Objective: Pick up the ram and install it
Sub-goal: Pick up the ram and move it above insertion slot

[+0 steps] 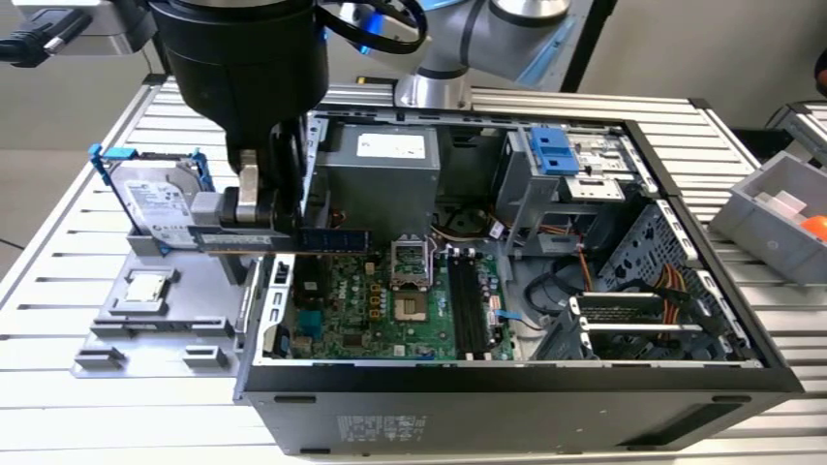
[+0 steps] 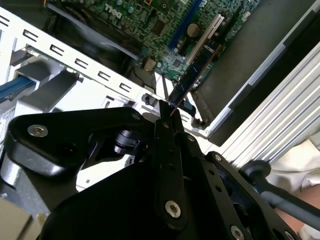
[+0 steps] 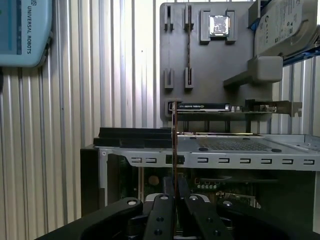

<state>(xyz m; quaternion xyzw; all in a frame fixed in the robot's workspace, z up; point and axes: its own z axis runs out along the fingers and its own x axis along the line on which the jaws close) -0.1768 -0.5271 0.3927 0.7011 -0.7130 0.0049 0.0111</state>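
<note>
The ram (image 1: 329, 237) is a thin dark stick held level and on edge, with my gripper (image 1: 259, 221) shut on the middle of it. It hangs over the open computer case's wall on the exterior view's left, one end above the green motherboard (image 1: 375, 320). In the second wrist view the ram (image 2: 197, 62) reaches out from my gripper (image 2: 167, 116) over the board. The first wrist view has the ram (image 3: 173, 140) edge-on between my closed fingers (image 3: 165, 200). The long black memory slots (image 1: 472, 305) lie further toward the exterior view's right, past the processor socket (image 1: 410, 262).
A grey parts holder (image 1: 168, 315) beside the case carries a square silver chip (image 1: 145, 288) and a hard drive in a blue frame (image 1: 162, 199). The case (image 1: 517, 402) holds a power supply (image 1: 387, 160), cables and a drive cage (image 1: 575, 160). A grey bin (image 1: 776, 208) sits at the exterior view's right.
</note>
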